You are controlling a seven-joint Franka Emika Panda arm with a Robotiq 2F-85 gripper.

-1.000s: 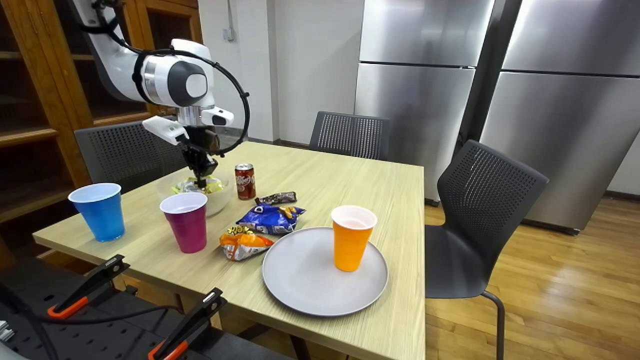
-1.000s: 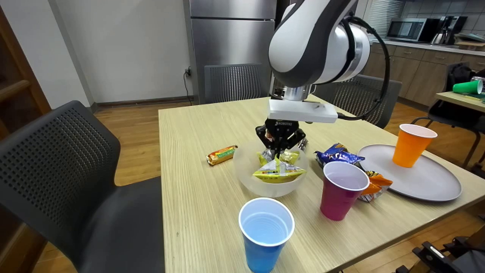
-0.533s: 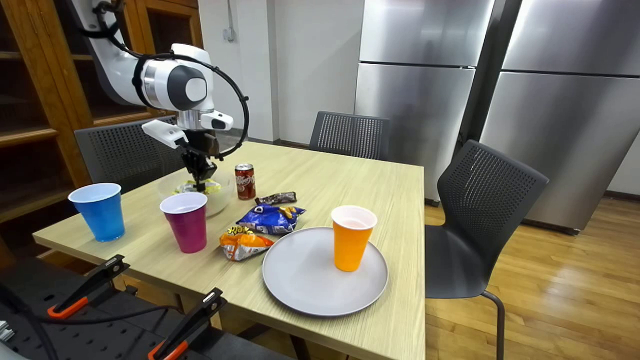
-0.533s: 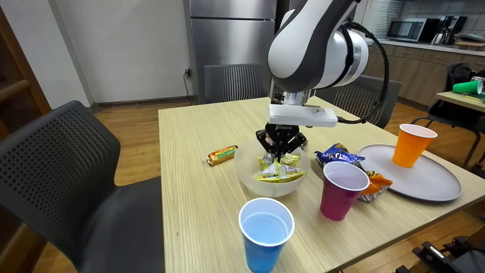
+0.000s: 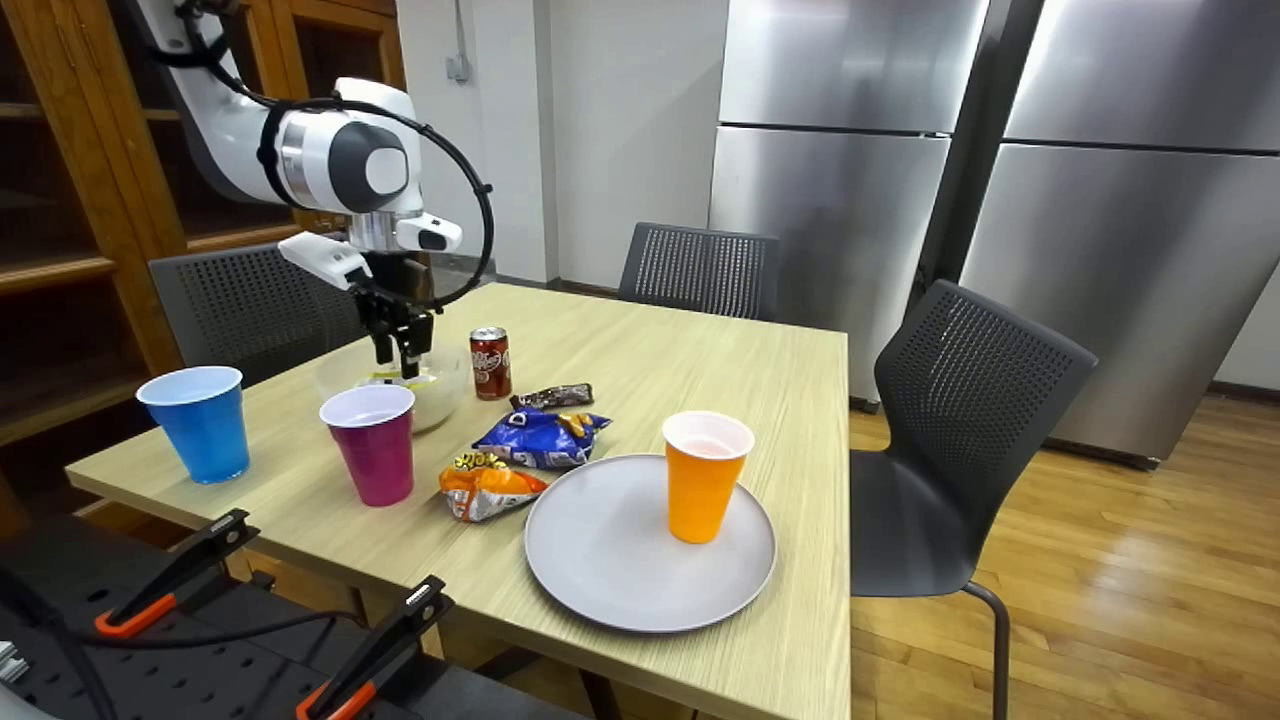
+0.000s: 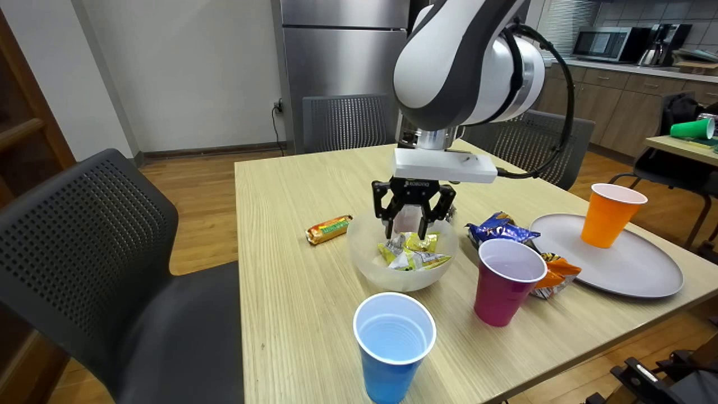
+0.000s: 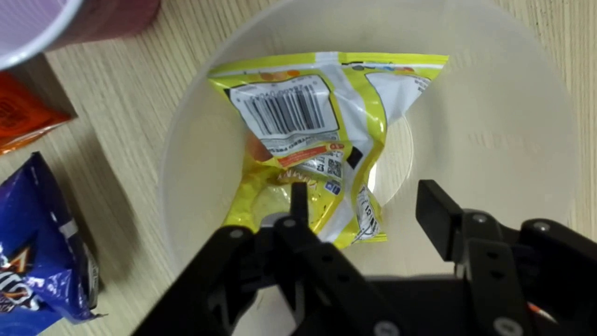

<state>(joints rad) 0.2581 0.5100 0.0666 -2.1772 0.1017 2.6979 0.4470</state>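
Hand (image 6: 406, 231) above the translucent bowl (image 7: 508, 93), fingers spread apart. Yellow snack bag (image 7: 322, 140) lies inside the translucent bowl, barcode up, right below the hand; in wrist view one finger overlaps it, can't tell if touching. Soda can (image 5: 490, 362), Dr Pepper, upright near the bowl. Maroon cup (image 6: 502, 292) upright, also close by. Gold-wrapped bar (image 6: 329, 229) lying near the bowl. Blue snack bag (image 5: 540, 440) a bit further, dark-wrapped bar (image 5: 552, 396) just beside it. Blue cup (image 6: 392, 356) upright, toward a corner of the light wood table (image 5: 680, 350). Orange snack bag (image 5: 490, 490) lies between maroon cup and gray plate (image 5: 600, 570). Orange cup (image 5: 700, 490) stands upright on the gray plate, its white inside showing. Bowl, can, bars, plate, blue and maroon cups all rest on the table. Past the table: dark chair (image 5: 697, 268), then steel fridge (image 5: 825, 220) with upper and lower doors, next to a white wall (image 5: 640, 130).
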